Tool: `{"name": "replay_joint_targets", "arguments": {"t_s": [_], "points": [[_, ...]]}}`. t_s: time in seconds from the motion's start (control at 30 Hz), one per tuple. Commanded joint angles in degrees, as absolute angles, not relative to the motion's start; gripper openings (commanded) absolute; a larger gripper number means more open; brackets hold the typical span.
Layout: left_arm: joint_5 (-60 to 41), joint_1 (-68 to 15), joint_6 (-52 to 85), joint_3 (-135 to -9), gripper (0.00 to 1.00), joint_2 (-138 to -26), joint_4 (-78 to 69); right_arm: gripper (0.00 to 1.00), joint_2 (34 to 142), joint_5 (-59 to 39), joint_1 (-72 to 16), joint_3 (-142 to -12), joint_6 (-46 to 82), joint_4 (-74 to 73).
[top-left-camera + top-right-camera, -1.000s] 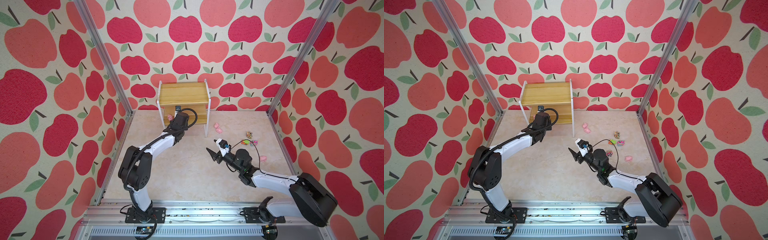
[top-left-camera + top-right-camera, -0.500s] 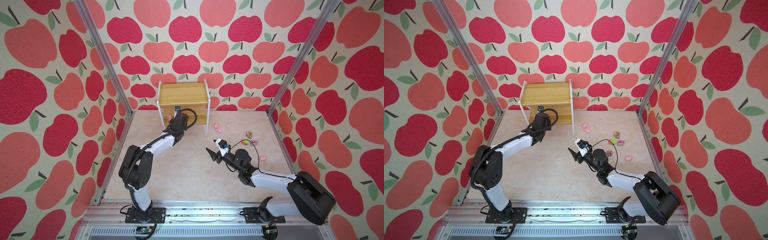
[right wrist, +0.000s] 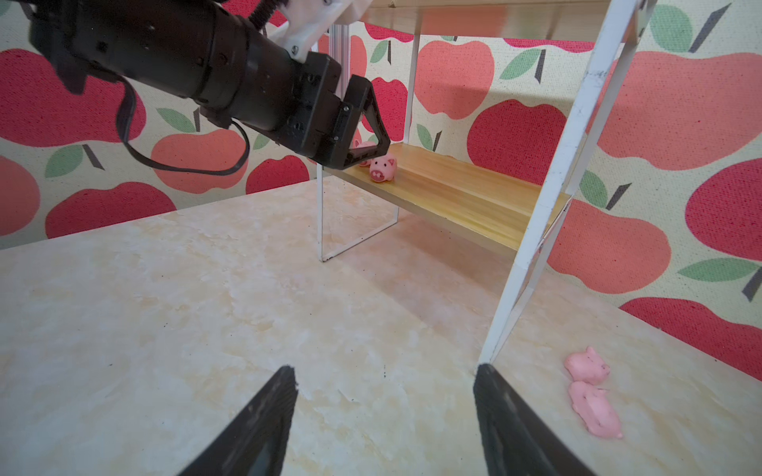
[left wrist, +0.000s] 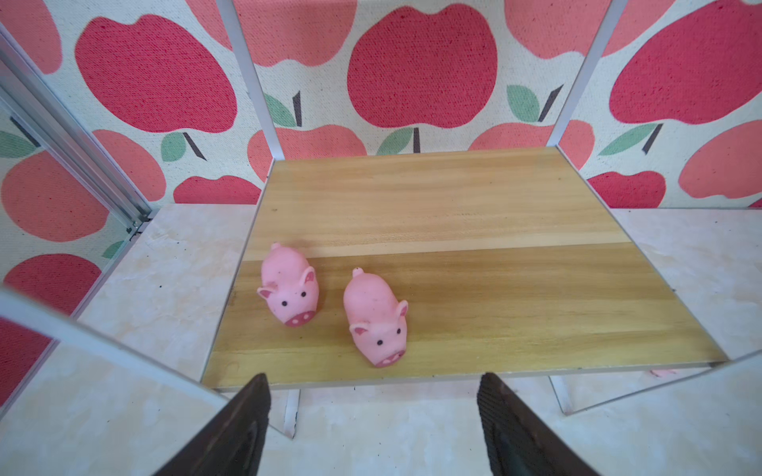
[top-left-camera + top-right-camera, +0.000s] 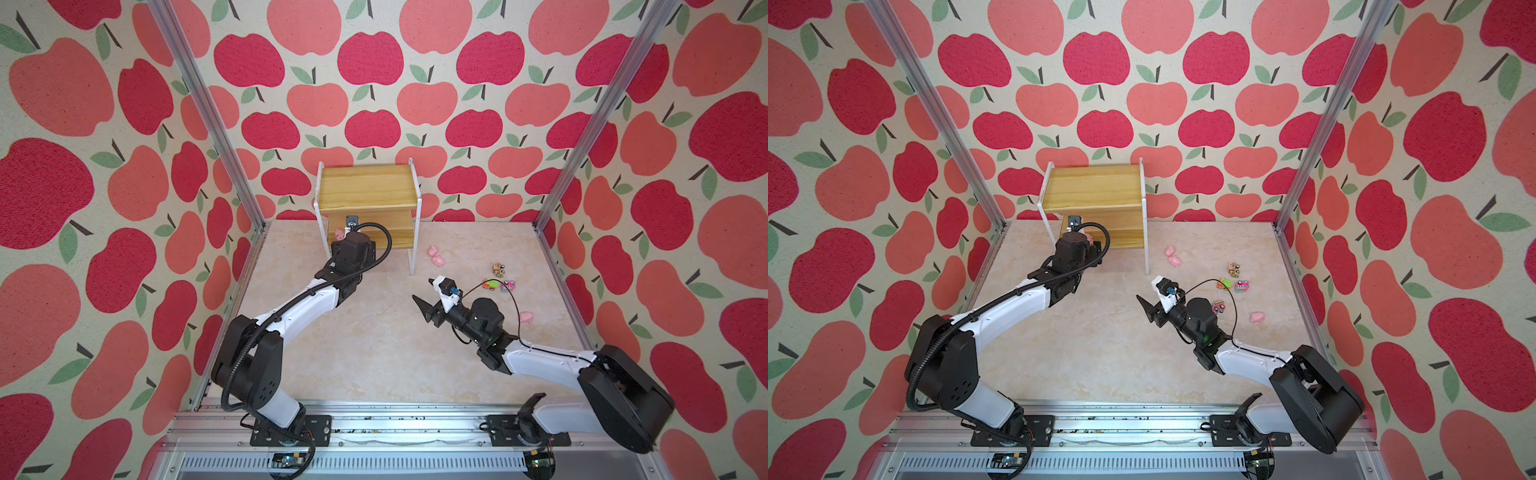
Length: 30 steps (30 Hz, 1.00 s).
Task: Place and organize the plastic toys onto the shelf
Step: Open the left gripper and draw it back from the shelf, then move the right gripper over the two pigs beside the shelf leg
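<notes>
The shelf (image 5: 368, 187) (image 5: 1096, 187) stands at the back wall. Two pink pigs (image 4: 290, 294) (image 4: 377, 321) stand free on its lower board (image 4: 474, 214), near the front left corner. My left gripper (image 4: 373, 383) is open just in front of that board's edge, holding nothing. My right gripper (image 3: 383, 375) (image 5: 423, 289) is open and empty above the floor, right of the shelf's front leg. On the floor lie two more pigs (image 5: 434, 250) (image 5: 438, 260) (image 3: 587, 364) (image 3: 596, 410), a third pig (image 5: 528, 317), and several toy trucks (image 5: 498, 270) (image 5: 1225, 283) (image 5: 1241, 286) (image 5: 1219, 307).
The shelf's thin white right front leg stands between the two grippers. Apple-patterned walls and metal posts (image 5: 582, 137) close in the beige floor (image 5: 374, 345). My left arm (image 5: 303, 307) reaches across the floor's left side to the shelf.
My left gripper has opened and let go of a pig, which now stands on the lower board. My right arm has barely moved.
</notes>
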State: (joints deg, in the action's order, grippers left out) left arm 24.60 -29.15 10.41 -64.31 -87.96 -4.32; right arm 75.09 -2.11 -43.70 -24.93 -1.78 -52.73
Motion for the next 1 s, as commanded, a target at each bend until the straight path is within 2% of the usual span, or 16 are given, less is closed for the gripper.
{"name": "replay_joint_targets", "arguments": {"t_s": [0.0, 0.1, 0.13, 0.17, 0.3, 0.4, 0.6, 0.83, 0.97], "points": [[23.64, -30.1, 9.06, -61.0, 0.87, -81.69, -0.95, 0.74, 70.96, 1.41, -42.78, -25.8, 3.49, -47.58], [21.72, -31.12, 9.23, -57.72, 0.9, -75.31, 2.24, 0.76, 66.46, 5.07, -41.97, -27.48, 7.04, -37.98], [21.3, -31.75, 9.1, -56.66, 0.98, -73.05, 3.7, 0.76, 64.81, 6.37, -41.72, -28.43, 7.9, -33.87], [21.02, -32.59, 8.77, -55.82, 0.99, -70.9, 5.24, 0.77, 63.38, 7.66, -41.37, -29.28, 8.52, -29.81], [20.2, -36.54, 6.35, -53.91, 0.99, -63.65, 11.22, 0.81, 58.86, 10.2, -37.62, -32.14, 12.14, -17.47], [13.36, -37.53, 5.19, -54.39, 0.99, -58.97, 16.6, 0.85, 58.04, 7.67, -32.17, -35.55, 16.49, -8.15], [2.41, -37.38, 1.49, -58.9, 0.99, -54.69, 26.16, 0.85, 65.4, 0.67, -24.9, -44.07, 20.17, 1.15], [-8.3, -28.99, 2.28, -61.66, 0.95, -55.23, 27.09, 0.81, 77.78, -5.26, -21.71, -52.29, 24.26, 1.93], [-9.35, -25.75, 2.81, -60.88, 0.91, -57.31, 26.98, 0.78, 85.0, -7.14, -21.46, -56.95, 26.52, 1.38]]}}
